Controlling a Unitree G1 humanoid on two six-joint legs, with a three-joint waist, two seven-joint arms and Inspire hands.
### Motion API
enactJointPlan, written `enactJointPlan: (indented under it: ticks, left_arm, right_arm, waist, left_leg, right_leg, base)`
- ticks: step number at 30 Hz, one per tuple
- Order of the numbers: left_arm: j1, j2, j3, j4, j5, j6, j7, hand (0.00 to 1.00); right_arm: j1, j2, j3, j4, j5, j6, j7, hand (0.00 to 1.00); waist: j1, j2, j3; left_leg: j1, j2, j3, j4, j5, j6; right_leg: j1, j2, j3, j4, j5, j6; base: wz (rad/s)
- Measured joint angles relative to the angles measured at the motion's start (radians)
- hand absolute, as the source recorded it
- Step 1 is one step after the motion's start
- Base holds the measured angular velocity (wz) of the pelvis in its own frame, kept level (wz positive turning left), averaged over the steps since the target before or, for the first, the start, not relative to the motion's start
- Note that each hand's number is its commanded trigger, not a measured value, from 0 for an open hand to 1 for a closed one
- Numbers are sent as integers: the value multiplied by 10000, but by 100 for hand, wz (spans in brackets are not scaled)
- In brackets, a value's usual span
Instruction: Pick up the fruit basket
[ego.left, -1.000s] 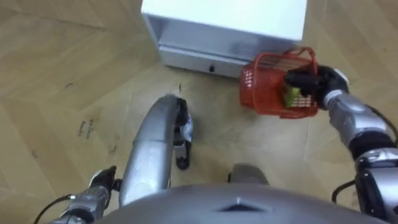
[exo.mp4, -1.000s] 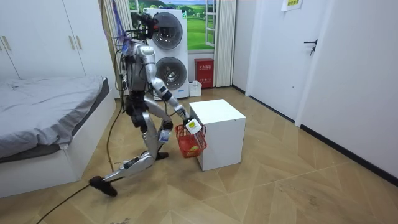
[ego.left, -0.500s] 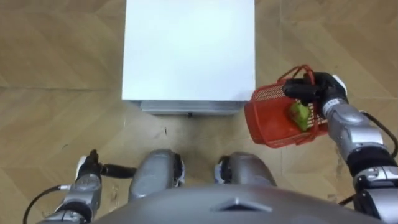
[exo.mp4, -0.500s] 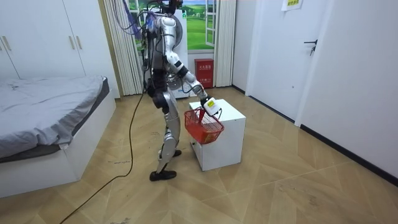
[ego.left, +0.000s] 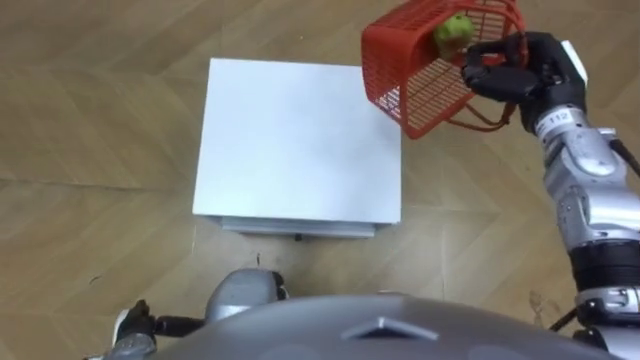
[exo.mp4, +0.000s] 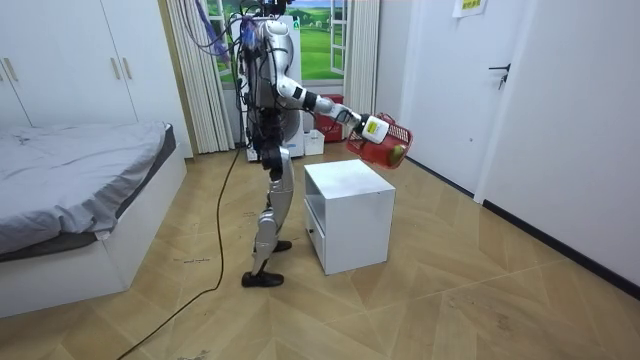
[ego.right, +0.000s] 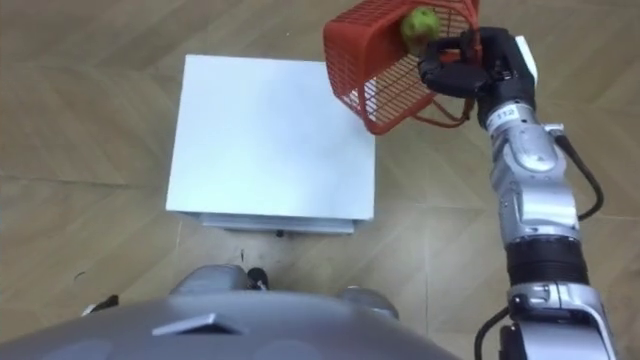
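1. Right hand (ego.left: 520, 70) – fingers curled round the handle of the red fruit basket (ego.left: 410, 75). The wrap looks firm as far as the eye views show.
2. The basket hangs to the left of this hand, tilted, in the air and touching nothing.
3. One green fruit (ego.left: 452, 30) lies inside, against the mesh just beside the hand.
4. A white cabinet (ego.left: 300, 140) stands below the hand and to its left, nearer the robot. In the room view the basket is apart from the cabinet top.
5. The robot stands upright before the cabinet, right arm stretched out over it.
6. Left hand (ego.left: 130, 328) is low at the robot's side, well apart from the right hand; it is open.
7. Judgement: the pick-up looks essentially done – the basket is off every surface and carried by its handle. What is left is to level it; the tilt could let the fruit roll out.
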Motion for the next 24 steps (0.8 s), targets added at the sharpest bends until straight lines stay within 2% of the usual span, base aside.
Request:
enactJointPlan:
  ticks: [2,4,5,6,7,8,9,11,13,15,19,21,24]
  left_arm:
    - [47,-2,-4,-5,33,70,-69,0]
    - [93,-10,-30,-6,275,101,-117,0]
    - [117,-8,-42,-12,407,106,-162,0]
    - [161,45,11,-62,494,81,-225,0]
    - [181,-19,112,-19,638,97,-250,0]
    - [187,-69,170,-39,777,130,-318,0]
    - [188,-67,167,-89,865,197,-420,0]
    - [183,-79,81,-181,830,204,-528,0]
    - [177,-83,3,-197,751,215,-598,0]
    - [190,-82,-118,-163,781,388,-708,0]
    - [237,-80,-134,-157,828,500,-778,0]
    - [199,-85,-143,-166,851,552,-789,0]
    - [26,-84,-125,-154,849,647,-951,0]
  right_arm:
    - [-2,7,1,-173,-32,23,86,100]
    - [1,16,7,-293,-212,24,158,100]
    - [14,56,10,-320,-400,24,253,100]
    - [3,96,72,-609,-466,42,340,100]
    - [26,93,92,-743,-468,33,400,100]
    - [18,97,139,-925,-437,34,456,100]
    - [19,76,192,-940,-329,34,482,100]
    - [-3,77,226,-987,-330,34,550,100]
    - [-8,110,289,-1051,-331,39,768,100]
    - [-11,115,516,-1355,-329,89,908,100]
    - [-14,127,812,-1641,-384,174,1201,100]
    - [-19,150,1075,-1654,-388,223,1266,100]
    - [-26,176,1362,-1632,-534,386,1534,100]
  waist:
    - [1,-25,3]
    - [-19,-11,18]
    - [75,56,65]
    - [271,-127,67]
    - [242,-57,35]
    - [94,12,63]
    - [-42,-26,67]
    - [10,-25,57]
    - [93,-49,49]
    - [282,-53,46]
    - [321,-51,52]
    - [538,-48,58]
    - [585,83,147]
  left_leg:
    - [102,17,-183,-197,58,-81]
    - [270,89,-606,-377,120,-161]
    - [367,236,-1235,-436,137,-192]
    - [312,227,-1622,-392,139,-279]
    - [248,331,-1727,-354,84,-380]
    - [190,408,-1512,-374,122,-500]
    - [219,449,-946,-427,133,-514]
    - [363,556,-360,-515,150,-516]
    - [414,545,-369,-552,156,-521]
    - [492,495,-363,-603,155,-522]
    - [643,436,-343,-692,154,-522]
    - [725,411,-197,-689,153,-520]
    - [663,386,-60,-625,108,-450]
  right_leg:
    - [-1,27,-151,74,0,-1]
    - [-130,69,-336,564,-1,1]
    - [-435,110,-240,987,-153,-26]
    - [-673,88,-93,-22,61,-328]
    - [-545,159,-347,-16,288,-399]
    - [-444,313,-588,-77,538,-442]
    - [-307,336,-564,-149,537,-442]
    - [-217,409,-418,-270,537,-441]
    - [-208,423,-423,-324,536,-441]
    - [-187,409,-431,-363,536,-440]
    - [-41,360,-257,-372,536,-440]
    - [-17,359,-269,-368,535,-438]
    - [-47,243,-347,-327,529,-428]
  base:
    - [13]
    - [10]
    - [-33]
    - [-40]
    - [-19]
    - [24]
    - [32]
    - [15]
    - [-1]
    - [-11]
    - [7]
    - [-16]
    - [1]
